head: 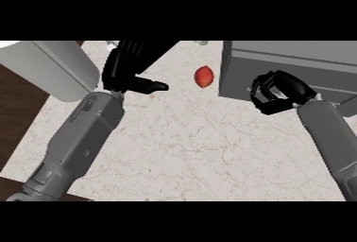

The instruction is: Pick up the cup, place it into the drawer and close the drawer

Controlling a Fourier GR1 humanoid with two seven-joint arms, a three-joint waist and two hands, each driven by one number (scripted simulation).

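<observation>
While both grey forearms enter from the lower edge across the marbled desk (pixel 181 146), the right hand (pixel 279 92) is seen curled shut against the front of the grey drawer unit (pixel 293 66), seemingly placed there to work the drawer; whether anything is enclosed cannot be told. The left hand (pixel 129 66) is held farther back, fingers relaxed, thumb extended. No cup is discernible; a red object (pixel 203 76) lies between the hands, beside the unit.
</observation>
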